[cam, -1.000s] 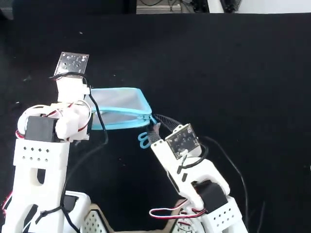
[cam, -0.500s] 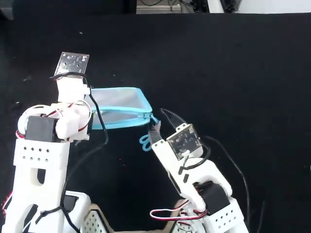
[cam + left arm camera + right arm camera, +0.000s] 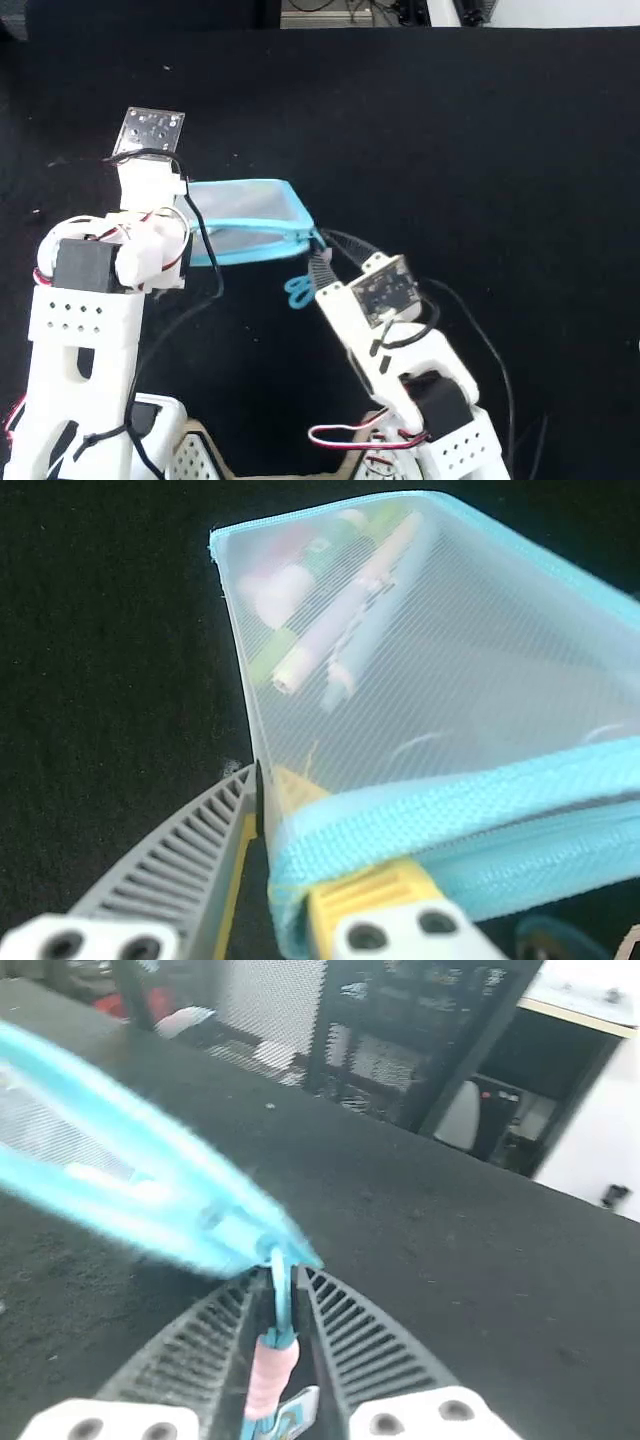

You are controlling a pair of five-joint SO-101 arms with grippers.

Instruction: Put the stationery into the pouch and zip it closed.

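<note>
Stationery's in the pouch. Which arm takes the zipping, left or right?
Right, likely. The right claw grips the zipper pull at one end of the pouch, while the left claw pinches the opposite corner, anchoring it.

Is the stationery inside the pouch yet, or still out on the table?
In. Several pens and markers show through the ribbed wall of the translucent blue-trimmed zip pouch in the left wrist view.

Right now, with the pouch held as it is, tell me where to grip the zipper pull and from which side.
Take the zipper pull on its thin cord just past the slider, coming end-on from the side away from the pouch. The cord sticks out off the pouch's corner, and the left gripper clamps the opposite end, which should brace the tug.
</note>
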